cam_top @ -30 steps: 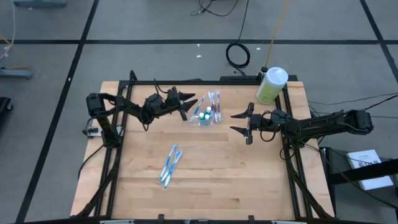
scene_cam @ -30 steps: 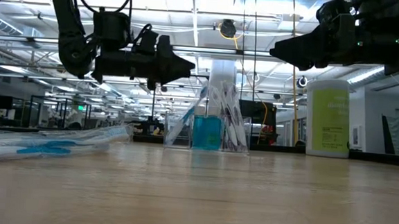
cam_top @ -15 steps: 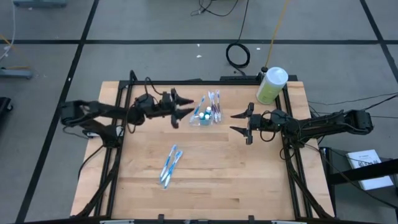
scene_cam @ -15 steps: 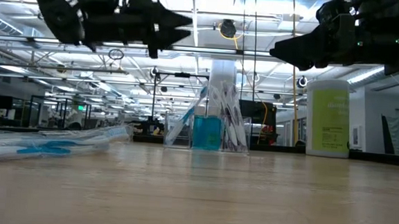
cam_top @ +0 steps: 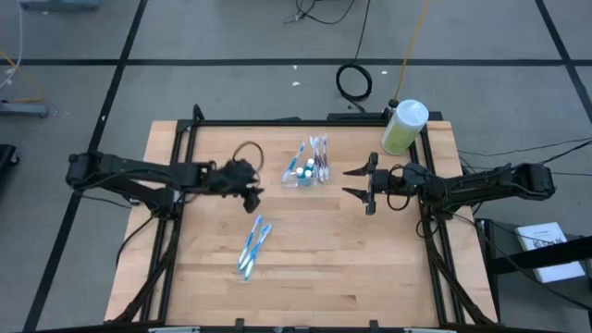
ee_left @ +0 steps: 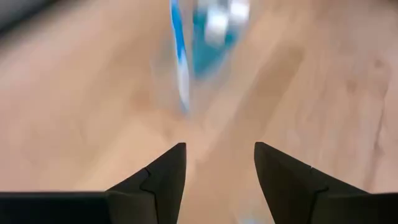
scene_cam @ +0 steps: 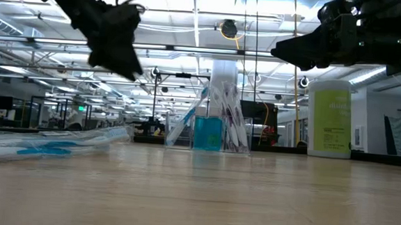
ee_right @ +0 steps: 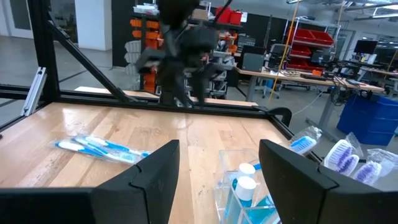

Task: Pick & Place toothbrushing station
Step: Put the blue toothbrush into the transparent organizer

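The tray (cam_top: 306,170) sits between both arms; left gripper (cam_top: 252,194) at its eight o'clock and right gripper (cam_top: 359,184) at its three o'clock hover, fingers spread, empty.

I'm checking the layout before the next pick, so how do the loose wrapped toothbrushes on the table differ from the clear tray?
The loose toothbrushes lie flat in the middle of the wooden table; the clear tray sits toward the far edge, with its brushes leaning upright. The loose toothbrushes are below the left gripper; the tray sits between both grippers, nearer the right gripper. Both hold blue and white brushes, and neither is gripped.
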Controlling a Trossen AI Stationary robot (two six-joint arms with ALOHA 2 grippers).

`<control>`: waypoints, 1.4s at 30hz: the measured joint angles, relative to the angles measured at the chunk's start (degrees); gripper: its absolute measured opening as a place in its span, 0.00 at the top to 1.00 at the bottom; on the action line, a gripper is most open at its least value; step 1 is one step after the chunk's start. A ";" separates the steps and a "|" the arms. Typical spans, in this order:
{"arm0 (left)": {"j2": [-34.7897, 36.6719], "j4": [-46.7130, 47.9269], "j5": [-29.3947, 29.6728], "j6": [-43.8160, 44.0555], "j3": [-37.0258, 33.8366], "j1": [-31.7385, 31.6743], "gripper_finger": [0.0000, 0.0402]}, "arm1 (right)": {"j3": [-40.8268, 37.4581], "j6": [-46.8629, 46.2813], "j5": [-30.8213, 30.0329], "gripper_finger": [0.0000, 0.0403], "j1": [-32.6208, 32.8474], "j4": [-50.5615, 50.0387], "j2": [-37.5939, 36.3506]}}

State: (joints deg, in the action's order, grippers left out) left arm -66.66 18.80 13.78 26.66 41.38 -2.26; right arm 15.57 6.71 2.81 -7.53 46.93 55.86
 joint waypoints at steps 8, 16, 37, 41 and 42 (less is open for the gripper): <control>-12.54 5.86 -12.00 15.49 3.52 6.84 0.51 | 0.00 0.01 -0.11 0.47 -0.02 0.51 -0.02; -21.87 7.07 -14.29 15.65 4.80 8.37 0.51 | 0.00 -0.01 -0.06 0.47 0.00 0.38 0.00; -22.73 28.38 -4.44 26.58 4.82 3.57 0.51 | 0.00 -0.05 -0.02 0.47 0.00 -0.08 0.00; -22.73 34.52 -2.16 29.94 4.80 1.72 0.51 | 0.00 -0.75 -0.02 0.47 0.00 -0.08 -0.02; -22.73 35.89 -2.15 31.39 4.81 1.24 0.51 | 0.00 -1.07 0.00 0.47 0.00 -0.08 -0.02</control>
State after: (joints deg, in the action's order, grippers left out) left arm -89.38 54.69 11.63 58.05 46.19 -1.02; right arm 15.57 5.64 2.81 -7.53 46.85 55.83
